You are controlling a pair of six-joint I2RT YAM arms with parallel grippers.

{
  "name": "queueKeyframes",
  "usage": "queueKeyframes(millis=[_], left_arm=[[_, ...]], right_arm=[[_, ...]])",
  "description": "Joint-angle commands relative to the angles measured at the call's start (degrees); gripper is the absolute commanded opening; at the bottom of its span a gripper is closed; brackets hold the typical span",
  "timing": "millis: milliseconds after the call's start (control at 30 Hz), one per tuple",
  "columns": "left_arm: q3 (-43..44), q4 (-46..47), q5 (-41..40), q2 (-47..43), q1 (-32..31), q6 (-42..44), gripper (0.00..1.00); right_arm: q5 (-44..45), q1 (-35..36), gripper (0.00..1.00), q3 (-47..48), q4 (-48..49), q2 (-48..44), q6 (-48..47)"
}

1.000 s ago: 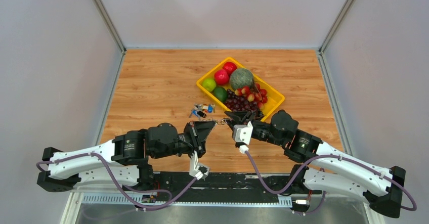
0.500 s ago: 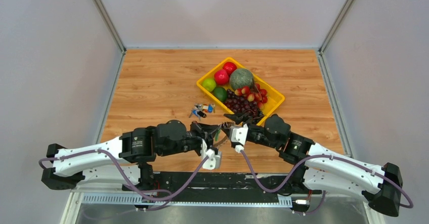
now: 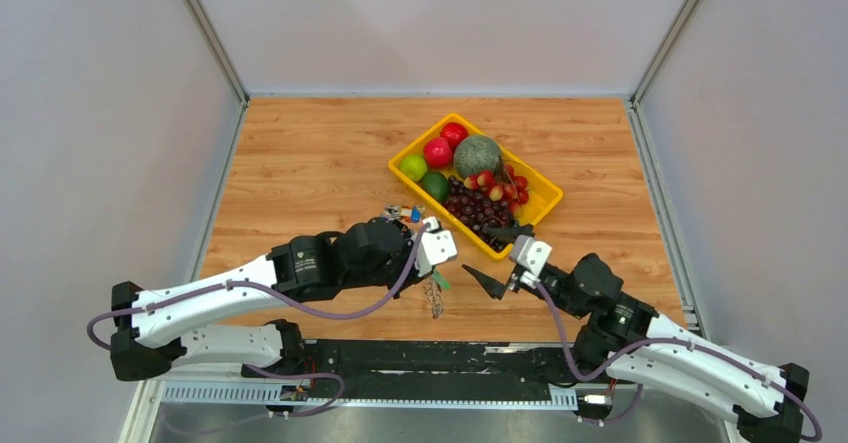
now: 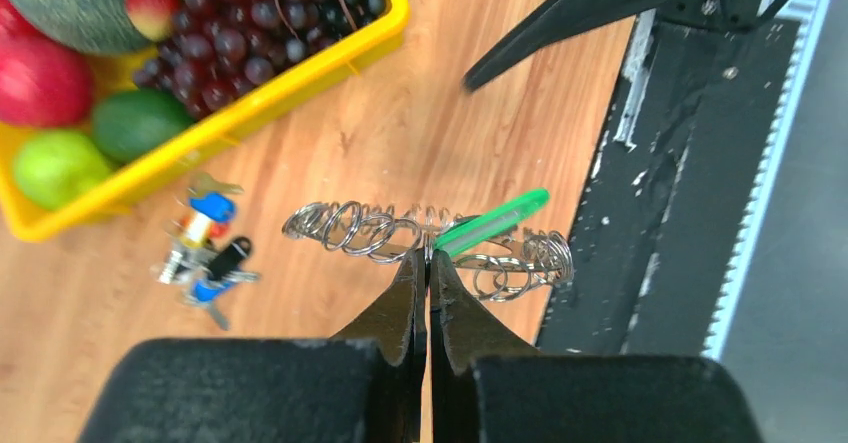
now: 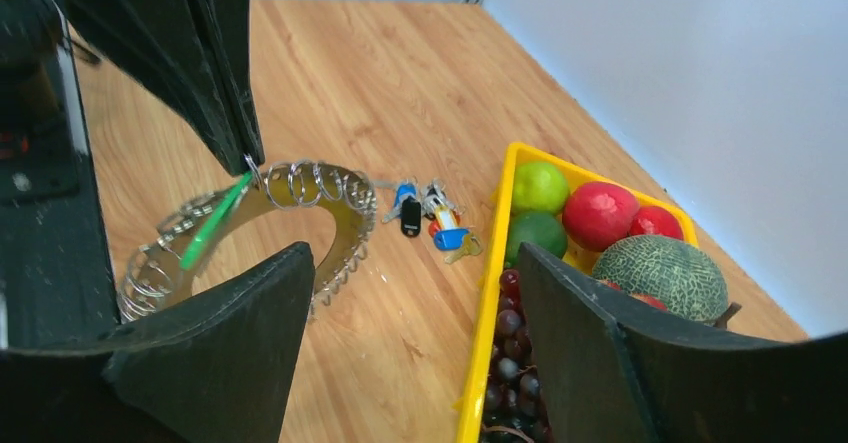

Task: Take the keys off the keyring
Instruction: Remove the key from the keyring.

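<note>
My left gripper [image 4: 428, 255] is shut on the keyring [image 4: 378, 235], pinching the thin wire beside the small green tag [image 4: 495, 221]. The ring [image 3: 435, 298] hangs off the table from those jaws. In the right wrist view the silver coils [image 5: 345, 253] form a saw-toothed band along the ring [image 5: 300, 185], under the left fingers [image 5: 225, 83]. My right gripper [image 5: 412, 255] stands open to the right of the ring with nothing between its fingers, and the top view shows it [image 3: 480, 251] apart from the ring.
A yellow tray [image 3: 548, 203] behind the grippers holds a melon [image 3: 477, 154], red and green fruit and grapes [image 3: 478, 206]. A small bunch of coloured keys [image 3: 398, 213] lies on the wood left of the tray. The black base rail [image 4: 690, 163] runs along the near edge.
The right gripper has opened, let go of the ring and drawn back to the right. The left arm has turned its wrist, and the ring now hangs from its jaws.
</note>
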Motion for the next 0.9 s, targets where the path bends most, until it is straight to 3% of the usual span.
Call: queueKeyframes(millis=[0,133,300,567,700,867], left_arm=[[-2.82,6.35,8.82,-3.48,4.83,-14.54,0.0],[-6.56,12.41,13.25,-6.35,8.93,-19.52,0.0],[-9.21,17.49,18.73,-6.54,10.53,-20.92,0.0],[-11.19,19.93,24.63,-6.18,10.63,-18.46,0.0],[-11.81,20.53,25.81,-6.17,10.66,-17.81,0.0],[-12.18,20.55,26.26,-6.36,10.73,-17.37,0.0]], right_arm=[[4.4,-0.02,0.78,-1.76,0.23,-7.31,17.18],[4.98,-0.06,0.68,-1.15,-2.24,-8.58,33.67],[0.18,-0.05,0.56,2.35,-4.31,-1.64,42.1],[-9.45,-0.06,0.4,6.16,-0.71,10.76,39.19],[-11.72,-0.08,0.32,5.47,1.12,10.63,37.44],[-8.16,-0.06,0.34,4.79,0.38,6.35,36.98]])
